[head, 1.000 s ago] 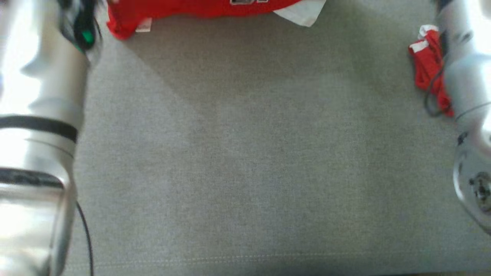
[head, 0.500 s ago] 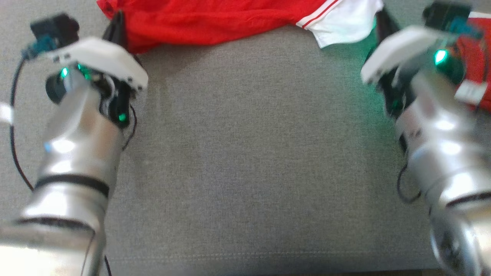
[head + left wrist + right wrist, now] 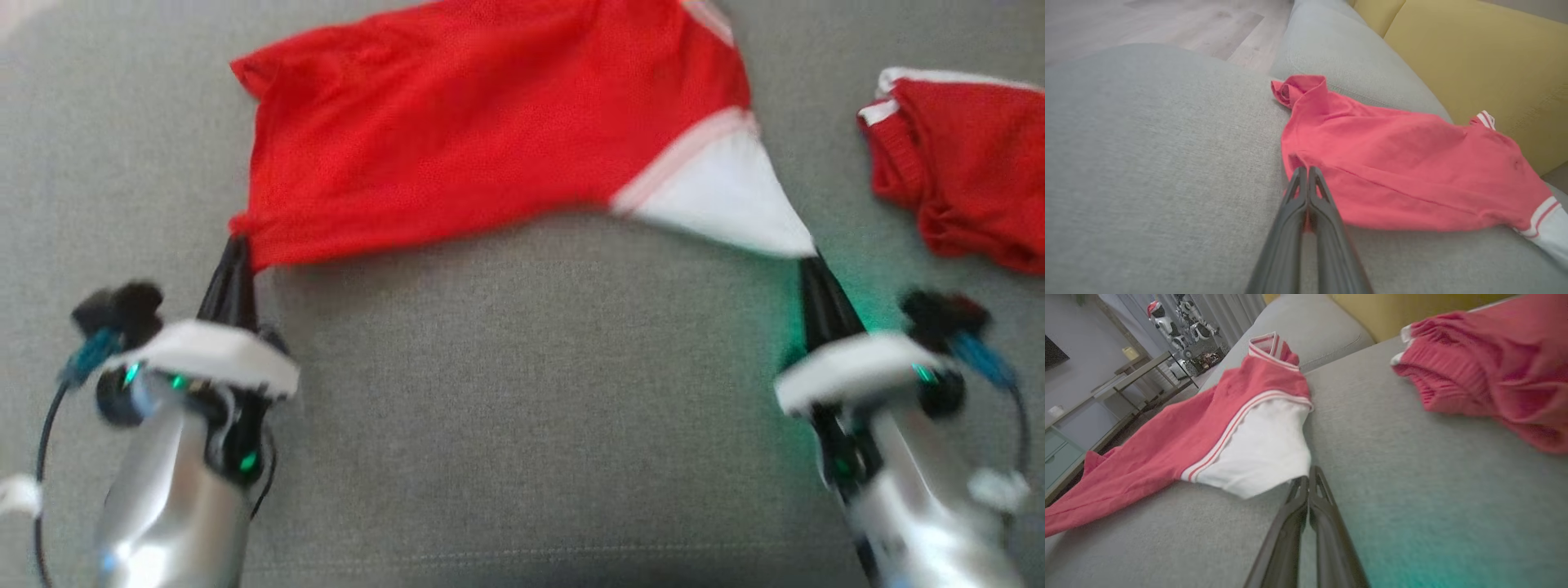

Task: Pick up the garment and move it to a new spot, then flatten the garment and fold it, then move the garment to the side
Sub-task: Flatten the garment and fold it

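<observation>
Sofa cushion [image 3: 522, 425] is bearing the garment [image 3: 457, 139], left gripper [image 3: 236, 242] and right gripper [image 3: 807, 261] pinching its corners taut for flattening.

Red garment [image 3: 457, 139] with white, stripe-trimmed corner panel, spread mostly flat on grey sofa cushion [image 3: 522, 392], near edge drawn out between two corners.

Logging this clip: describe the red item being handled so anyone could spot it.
On the grey sofa seat, mid-cushion, the garment stretches between the left fingers and right fingers. Unlike the crumpled red bundle on its right, it is spread out, with a white corner panel.
</observation>
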Controlling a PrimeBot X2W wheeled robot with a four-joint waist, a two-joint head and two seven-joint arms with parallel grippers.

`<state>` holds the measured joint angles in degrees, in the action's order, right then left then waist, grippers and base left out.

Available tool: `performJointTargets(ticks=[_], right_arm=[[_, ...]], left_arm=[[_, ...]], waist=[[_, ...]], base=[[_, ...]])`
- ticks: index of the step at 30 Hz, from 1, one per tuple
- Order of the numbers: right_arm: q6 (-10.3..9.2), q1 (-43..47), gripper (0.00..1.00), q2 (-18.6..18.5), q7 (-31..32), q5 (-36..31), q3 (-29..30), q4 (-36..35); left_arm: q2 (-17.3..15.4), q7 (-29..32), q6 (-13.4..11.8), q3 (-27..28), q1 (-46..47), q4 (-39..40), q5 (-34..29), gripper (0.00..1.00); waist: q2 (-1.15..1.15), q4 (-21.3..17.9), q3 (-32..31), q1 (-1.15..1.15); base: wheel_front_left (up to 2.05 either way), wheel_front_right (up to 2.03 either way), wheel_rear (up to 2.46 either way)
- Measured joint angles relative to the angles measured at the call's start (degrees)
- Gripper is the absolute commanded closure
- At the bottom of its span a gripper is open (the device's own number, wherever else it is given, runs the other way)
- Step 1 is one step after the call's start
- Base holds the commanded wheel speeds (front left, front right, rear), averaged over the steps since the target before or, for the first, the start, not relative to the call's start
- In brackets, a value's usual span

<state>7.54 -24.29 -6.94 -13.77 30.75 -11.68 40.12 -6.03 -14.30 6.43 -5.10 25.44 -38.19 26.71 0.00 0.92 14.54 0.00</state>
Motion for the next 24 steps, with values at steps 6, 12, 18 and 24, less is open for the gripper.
performJointTargets(ticks=[6,12,18,24], right_arm=[[0.00,17.5,1.00,0.1,9.2,-3.6,6.8,-23.3],[0.00,34.9,1.00,3.7,23.4,-6.5,13.4,-47.8],[0.00,47.7,1.00,4.7,31.7,-3.9,14.7,-60.3],[0.00,52.6,1.00,4.8,34.3,-1.7,15.2,-63.4]], left_arm=[[-2.3,0.1,-2.0,2.0,-10.7,9.7,-1.0,1.00],[-4.2,4.2,-5.3,2.4,-20.0,23.0,-1.4,1.00],[-5.5,8.7,-9.1,4.5,-30.1,34.6,-1.4,1.00],[-6.4,12.1,-11.6,5.9,-37.9,42.2,-1.2,1.00]], waist=[[0.00,-0.2,-3.6,0.00],[0.00,0.1,-6.7,0.00],[0.00,-0.4,-9.3,0.00],[0.00,-1.5,-11.0,0.00]], base=[[0.00,0.00,0.00],[0.00,0.00,0.00],[0.00,0.00,0.00],[0.00,0.00,0.00]])
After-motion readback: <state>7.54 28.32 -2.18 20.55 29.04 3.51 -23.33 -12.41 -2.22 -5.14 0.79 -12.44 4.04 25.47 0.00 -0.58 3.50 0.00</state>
